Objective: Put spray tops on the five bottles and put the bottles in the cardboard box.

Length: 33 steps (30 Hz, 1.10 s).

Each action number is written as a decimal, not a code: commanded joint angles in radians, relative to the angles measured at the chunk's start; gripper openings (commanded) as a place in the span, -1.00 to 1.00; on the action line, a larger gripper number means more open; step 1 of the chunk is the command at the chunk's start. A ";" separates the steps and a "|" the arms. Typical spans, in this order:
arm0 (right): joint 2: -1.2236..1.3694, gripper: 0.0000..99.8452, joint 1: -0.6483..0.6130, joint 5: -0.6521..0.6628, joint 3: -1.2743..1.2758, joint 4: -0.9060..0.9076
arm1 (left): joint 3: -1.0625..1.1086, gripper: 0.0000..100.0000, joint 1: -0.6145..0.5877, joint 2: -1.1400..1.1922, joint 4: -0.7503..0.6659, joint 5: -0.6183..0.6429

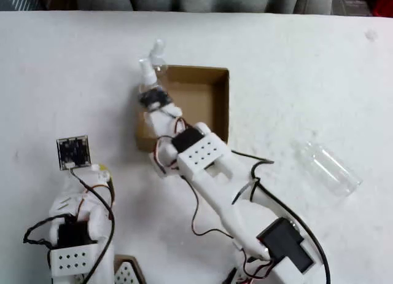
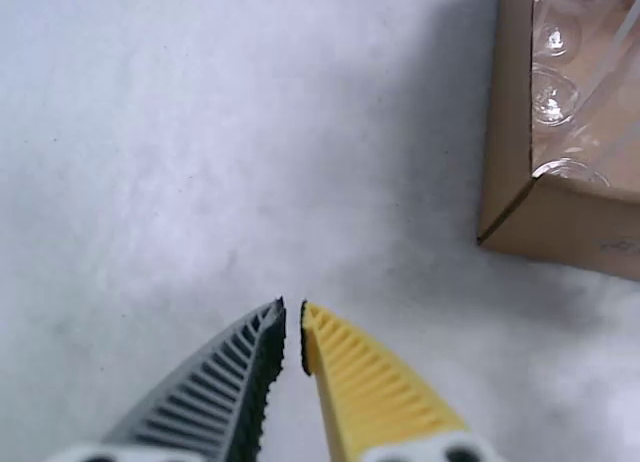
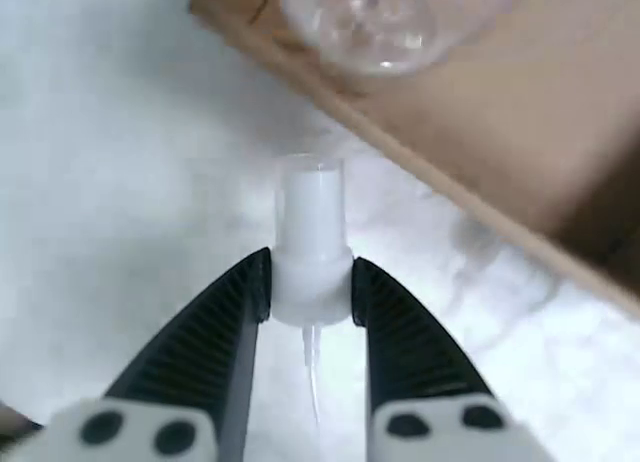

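My right gripper (image 3: 310, 267) is shut on a white spray top (image 3: 312, 222), held over the table just outside the rim of the cardboard box (image 3: 520, 132). From above, that gripper (image 1: 148, 82) and spray top (image 1: 147, 67) are at the box's (image 1: 199, 99) near left corner. A clear bottle (image 3: 370, 22) shows at the box rim. Clear bottles (image 2: 560, 82) stand inside the box (image 2: 560, 217). Another clear bottle (image 1: 330, 168) lies on its side at the right, without a top. My left gripper (image 2: 292, 324) is shut and empty above bare table, near the box's corner.
The left arm (image 1: 77, 235) sits at the table's near left with loose cables around it. A small brown object (image 1: 129, 272) lies at the front edge beside it. The table's far edge (image 1: 196, 12) runs along the back.
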 commanded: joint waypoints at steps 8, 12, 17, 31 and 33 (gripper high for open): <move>-0.005 -0.97 -0.016 -0.270 -0.055 0.031 | -0.060 -0.95 -0.007 -0.013 -0.020 0.009; -0.005 -0.85 -0.016 -0.270 -0.032 0.033 | -0.058 -0.95 -0.004 -0.013 -0.020 0.009; -0.008 -0.57 -0.035 -0.245 -0.012 0.064 | -0.058 -0.95 -0.001 -0.013 -0.020 0.009; -0.108 -0.69 0.220 0.201 -0.077 0.366 | -0.044 -0.95 0.073 -0.015 -0.020 0.009; -0.114 -0.86 0.295 0.256 -0.069 0.390 | -0.044 -0.95 0.094 -0.015 -0.020 0.009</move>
